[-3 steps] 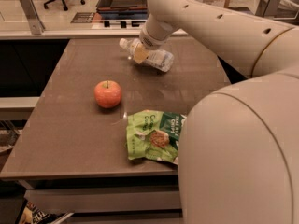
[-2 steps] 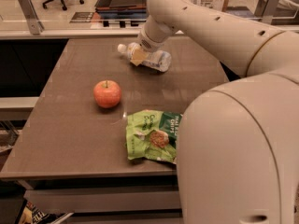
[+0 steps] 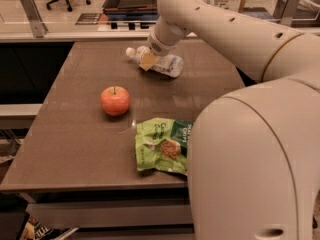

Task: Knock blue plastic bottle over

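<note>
The blue plastic bottle [image 3: 167, 65] is clear with a white cap. It lies on its side at the far middle of the brown table [image 3: 75, 134], cap pointing left. My gripper [image 3: 148, 59] is right at the bottle, over its neck end, at the end of the white arm that reaches in from the right. The gripper hides part of the bottle.
A red apple [image 3: 115, 100] stands left of centre on the table. A green snack bag [image 3: 162, 145] lies near the front edge, partly behind my arm's large white body [image 3: 255, 164]. A counter with a glass rail [image 3: 30, 14] runs behind the table.
The bottle lies on its side in all frames and has barely shifted. My gripper stays against it.
</note>
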`<state>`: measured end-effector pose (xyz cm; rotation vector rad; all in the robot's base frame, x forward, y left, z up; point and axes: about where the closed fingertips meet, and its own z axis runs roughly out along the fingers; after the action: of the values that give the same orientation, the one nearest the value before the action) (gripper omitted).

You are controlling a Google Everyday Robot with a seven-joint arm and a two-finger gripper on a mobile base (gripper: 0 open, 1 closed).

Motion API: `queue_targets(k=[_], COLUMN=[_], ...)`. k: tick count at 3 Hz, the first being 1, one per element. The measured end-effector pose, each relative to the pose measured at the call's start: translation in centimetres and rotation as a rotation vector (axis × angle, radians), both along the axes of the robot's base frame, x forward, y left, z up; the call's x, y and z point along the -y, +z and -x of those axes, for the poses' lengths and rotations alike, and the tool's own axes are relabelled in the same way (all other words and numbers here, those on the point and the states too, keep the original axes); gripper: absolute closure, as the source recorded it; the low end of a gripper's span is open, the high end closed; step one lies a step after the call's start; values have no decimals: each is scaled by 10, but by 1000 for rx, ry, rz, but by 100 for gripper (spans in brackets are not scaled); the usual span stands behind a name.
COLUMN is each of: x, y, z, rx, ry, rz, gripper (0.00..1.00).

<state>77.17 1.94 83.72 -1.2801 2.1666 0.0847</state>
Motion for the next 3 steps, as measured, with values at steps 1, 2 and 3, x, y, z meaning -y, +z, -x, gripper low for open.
queue_targets(k=[1, 2, 3], x=[0, 0, -1], y=[2, 2, 0], z=[0, 0, 0], rx=[0, 0, -3], ry=[0, 0, 2], rz=[0, 0, 1], gripper=[36, 12, 0])
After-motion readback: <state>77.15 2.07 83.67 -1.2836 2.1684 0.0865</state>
